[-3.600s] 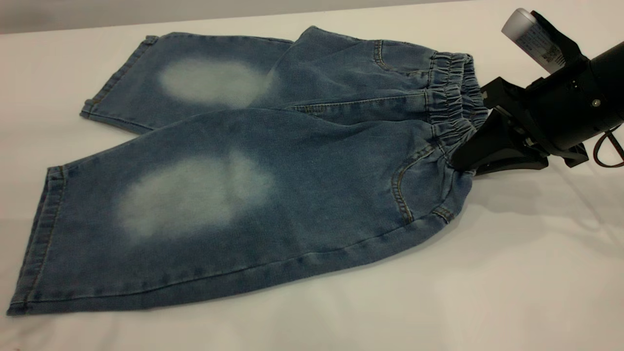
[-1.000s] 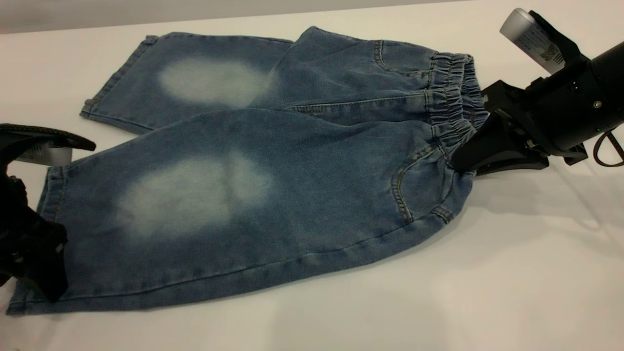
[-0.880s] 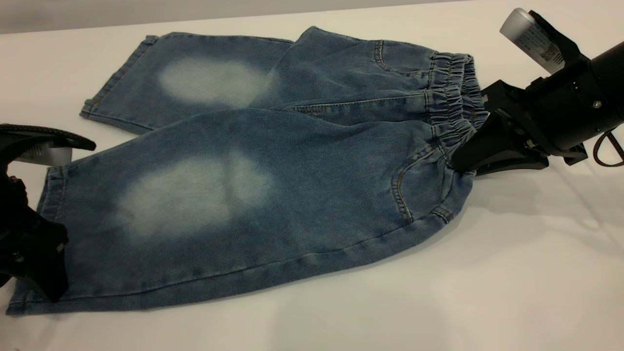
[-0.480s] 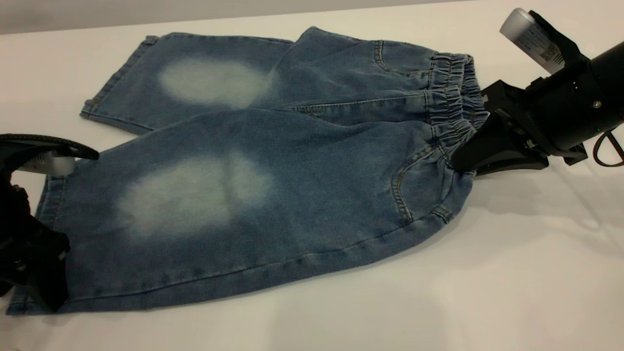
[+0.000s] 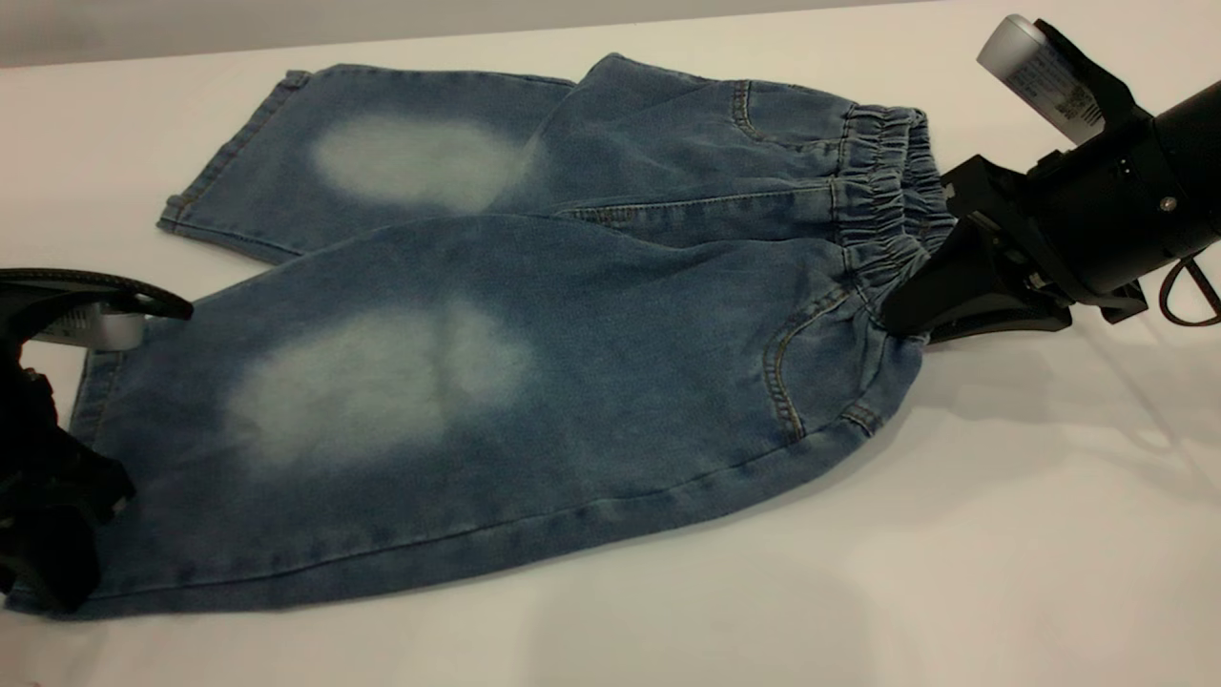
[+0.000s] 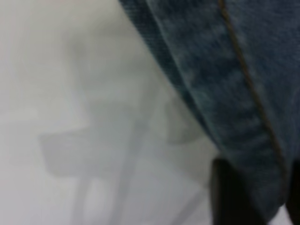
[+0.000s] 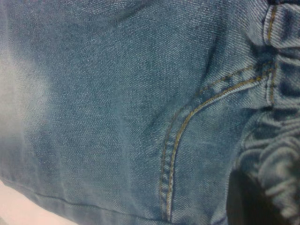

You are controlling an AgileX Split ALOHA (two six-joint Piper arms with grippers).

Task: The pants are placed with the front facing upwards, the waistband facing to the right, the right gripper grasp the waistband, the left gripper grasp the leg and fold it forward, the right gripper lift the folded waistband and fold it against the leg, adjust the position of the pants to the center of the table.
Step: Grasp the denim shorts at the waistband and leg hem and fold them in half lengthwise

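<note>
The blue denim pants (image 5: 572, 315) lie front up on the white table (image 5: 954, 534), waistband (image 5: 882, 181) to the right and both legs pointing left. My right gripper (image 5: 897, 320) is shut on the near end of the gathered waistband (image 7: 276, 173), and one dark finger (image 7: 241, 201) shows under the pleats. At the left edge my left gripper (image 5: 62, 568) sits on the near leg's hem by its front corner. That hem (image 6: 243, 117) runs down between its two dark fingers (image 6: 229, 197), which are closing on it.
The far leg (image 5: 382, 153) lies flat toward the back left. Bare tabletop stretches in front of the pants and to the right, under the right arm (image 5: 1126, 210). The table's back edge runs just behind the far leg.
The left gripper came in from the left over the near leg's hem, then sank and is closing on it. The hem has shifted slightly leftward. The right gripper has held still on the waistband.
</note>
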